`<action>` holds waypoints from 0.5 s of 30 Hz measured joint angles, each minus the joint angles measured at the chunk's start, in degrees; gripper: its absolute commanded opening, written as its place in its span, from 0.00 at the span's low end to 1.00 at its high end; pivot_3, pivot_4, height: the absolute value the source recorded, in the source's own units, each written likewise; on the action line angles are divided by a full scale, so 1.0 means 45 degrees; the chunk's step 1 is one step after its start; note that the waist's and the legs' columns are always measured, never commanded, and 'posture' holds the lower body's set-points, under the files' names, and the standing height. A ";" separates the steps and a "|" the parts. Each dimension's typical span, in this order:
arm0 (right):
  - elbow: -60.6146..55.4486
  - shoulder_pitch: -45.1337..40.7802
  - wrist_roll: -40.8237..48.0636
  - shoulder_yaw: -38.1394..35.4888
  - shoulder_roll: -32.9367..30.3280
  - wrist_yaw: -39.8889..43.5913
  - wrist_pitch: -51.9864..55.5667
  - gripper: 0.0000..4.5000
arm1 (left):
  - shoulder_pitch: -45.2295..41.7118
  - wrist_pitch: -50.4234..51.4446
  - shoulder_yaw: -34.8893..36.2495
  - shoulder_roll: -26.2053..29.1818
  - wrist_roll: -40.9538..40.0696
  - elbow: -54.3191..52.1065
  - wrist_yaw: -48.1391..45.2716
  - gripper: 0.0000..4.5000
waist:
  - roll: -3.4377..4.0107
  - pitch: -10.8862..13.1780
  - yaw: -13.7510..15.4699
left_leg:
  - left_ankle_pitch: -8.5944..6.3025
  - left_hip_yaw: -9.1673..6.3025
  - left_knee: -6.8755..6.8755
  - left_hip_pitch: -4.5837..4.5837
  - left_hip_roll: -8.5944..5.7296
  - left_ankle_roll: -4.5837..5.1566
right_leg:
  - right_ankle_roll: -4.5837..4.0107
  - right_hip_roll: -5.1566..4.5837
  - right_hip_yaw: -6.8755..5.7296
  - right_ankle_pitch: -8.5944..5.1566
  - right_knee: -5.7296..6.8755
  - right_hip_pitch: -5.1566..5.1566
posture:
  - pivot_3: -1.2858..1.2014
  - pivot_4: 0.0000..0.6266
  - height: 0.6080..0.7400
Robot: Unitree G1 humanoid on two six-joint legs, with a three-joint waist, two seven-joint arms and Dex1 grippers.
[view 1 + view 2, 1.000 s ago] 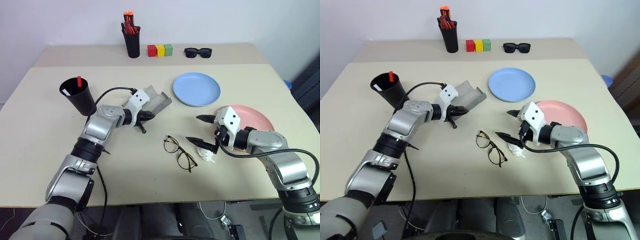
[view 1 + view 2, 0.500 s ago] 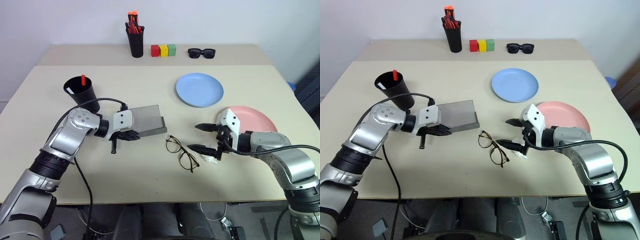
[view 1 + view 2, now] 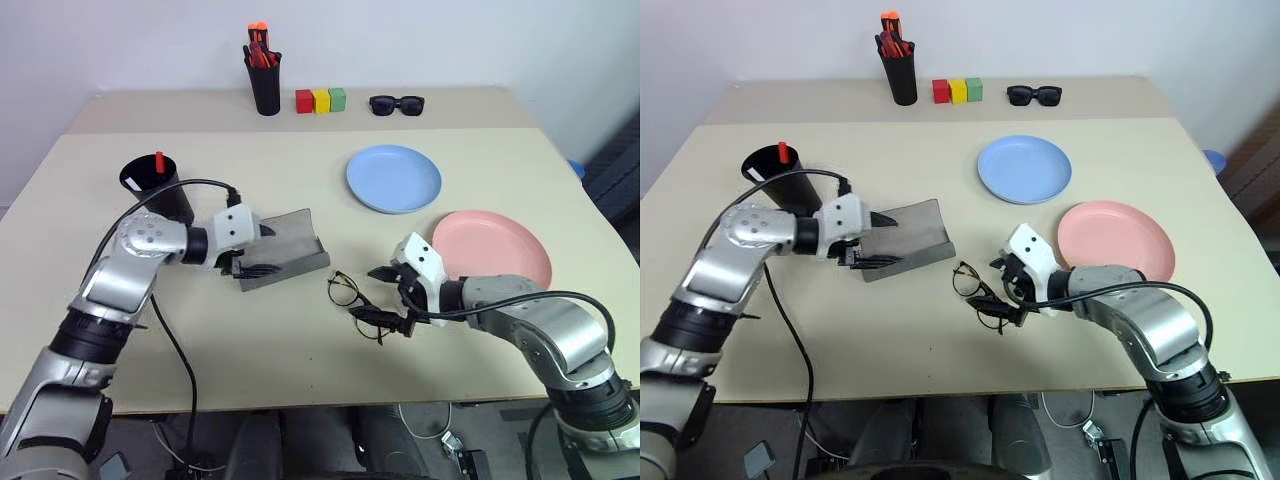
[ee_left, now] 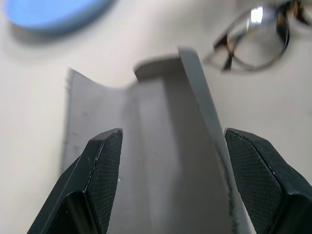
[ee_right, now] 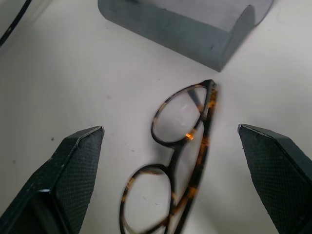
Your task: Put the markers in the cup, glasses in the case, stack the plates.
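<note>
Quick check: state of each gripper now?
Left gripper: open, astride the grey trough-shaped case.
Right gripper: open, empty, over the thin tortoiseshell-framed glasses.

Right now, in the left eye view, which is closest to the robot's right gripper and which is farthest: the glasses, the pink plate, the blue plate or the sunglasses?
From the right gripper:
1. The glasses, right at its open jaws, toward the table's near edge.
2. The pink plate, off to its right.
3. The blue plate, farther back, mid-table.
4. The sunglasses, at the far edge by the wall.
</note>
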 measured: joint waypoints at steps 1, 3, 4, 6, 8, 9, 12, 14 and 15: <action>-0.0051 -0.0037 -0.0005 0.0114 0.0151 -0.0255 0.0259 1.00 | 0.0610 0.0111 0.0408 0.0155 -0.0247 -0.0525 0.0134 0.75 | 0.0000 0.0000 -0.0004 | 0.0000 0.0000 -0.0005 -0.0001 0.0002 0.0000 | -0.0001 0.0001 0.0000 0.0000 0.0002 -0.0007 | 0.52 0.24 1.00; -0.0057 -0.0083 -0.0026 0.0184 0.0270 -0.0674 0.0722 0.94 | 0.1832 0.0461 0.1059 0.0585 -0.0473 -0.1422 0.0337 0.76 | 0.0004 0.0002 0.0006 | 0.0000 0.0001 -0.0007 -0.0001 0.0002 0.0000 | -0.0004 0.0000 0.0000 -0.0001 0.0004 -0.0009 | 0.52 0.24 1.00; -0.0050 -0.0127 -0.0040 0.0195 0.0269 -0.0815 0.0911 0.88 | 0.2384 0.0608 0.1355 0.0743 -0.0478 -0.1779 0.0489 0.77 | 0.0003 0.0002 0.0023 | 0.0000 0.0000 -0.0003 -0.0002 0.0002 0.0000 | -0.0010 0.0002 0.0000 -0.0005 0.0007 -0.0010 | 0.52 0.24 1.00; -0.0036 -0.0278 -0.0042 0.0213 0.0230 -0.0936 0.1181 0.71 | 0.3359 0.0977 0.1856 0.0865 -0.0619 -0.2505 0.0817 0.77 | 0.0004 0.0002 0.0083 | 0.0000 0.0001 0.0011 -0.0002 0.0001 0.0000 | -0.0046 -0.0004 0.0000 -0.0024 0.0006 0.0003 | 0.52 0.24 1.00; -0.0022 -0.0420 -0.0032 0.0207 0.0204 -0.0991 0.1326 0.49 | 0.3908 0.1366 0.2101 0.0866 -0.0818 -0.3075 0.1130 0.77 | 0.0002 0.0001 0.0125 | 0.0000 0.0001 0.0032 -0.0002 0.0001 0.0000 | -0.0052 -0.0003 0.0000 -0.0027 0.0003 0.0013 | 0.52 0.24 1.00; -0.0016 -0.0494 0.0002 0.0200 0.0199 -0.0998 0.1453 0.37 | 0.4254 0.1515 0.2302 0.0861 -0.0936 -0.3434 0.1317 0.77 | 0.0002 0.0001 0.0105 | 0.0000 0.0004 0.0034 -0.0003 0.0001 0.0000 | -0.0054 -0.0005 0.0000 -0.0026 -0.0001 0.0013 | 0.52 0.24 1.00; 0.0002 -0.0532 0.0022 0.0173 0.0112 -0.1003 0.1763 0.03 | 0.5082 0.1944 0.2699 0.0857 -0.1040 -0.4174 0.1832 0.77 | 0.0002 0.0001 0.0068 | 0.0000 0.0008 0.0022 0.0000 0.0002 0.0000 | -0.0055 -0.0004 0.0000 -0.0025 -0.0002 0.0008 | 0.52 0.24 1.00; -0.0003 -0.0607 0.0016 0.0185 -0.0047 -0.0976 0.1785 0.01 | 0.5364 0.2164 0.2876 0.0855 -0.1148 -0.4384 0.2112 0.77 | 0.0002 0.0001 0.0059 | 0.0000 0.0007 0.0018 0.0001 0.0002 0.0000 | -0.0054 -0.0002 0.0000 -0.0025 -0.0001 0.0005 | 0.52 0.24 1.00; -0.0003 -0.0663 -0.0003 0.0205 -0.0136 -0.0965 0.1778 0.01 | 0.5394 0.2213 0.2922 0.0855 -0.1214 -0.4460 0.2193 0.77 | 0.0002 0.0001 0.0062 | 0.0000 0.0008 0.0020 0.0001 0.0002 0.0000 | -0.0054 -0.0002 0.0000 -0.0025 -0.0001 0.0006 | 0.52 0.24 1.00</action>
